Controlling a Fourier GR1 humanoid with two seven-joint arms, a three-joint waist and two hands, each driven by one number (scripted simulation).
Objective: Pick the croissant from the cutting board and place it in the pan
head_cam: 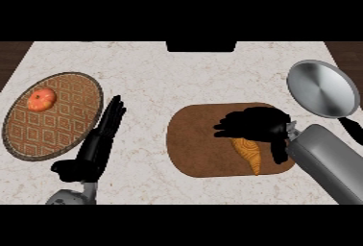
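Observation:
A golden croissant (249, 154) lies on the brown cutting board (199, 144), its upper end hidden under my right hand (255, 124). That hand hovers over the board with its fingers stretched out to the left over the croissant's top, thumb (279, 151) at the croissant's right side. The grey pan (322, 89) sits at the far right, above my right forearm, with nothing in it. My left hand (99, 139) rests open at the left, fingers straight and pointing up, beside the woven plate.
A round woven plate (60, 125) at the left holds a red apple (41, 99). The pan's dark handle (351, 129) points toward the right edge. A dark block (200, 46) sits at the counter's back edge. Bare marble lies between plate and board.

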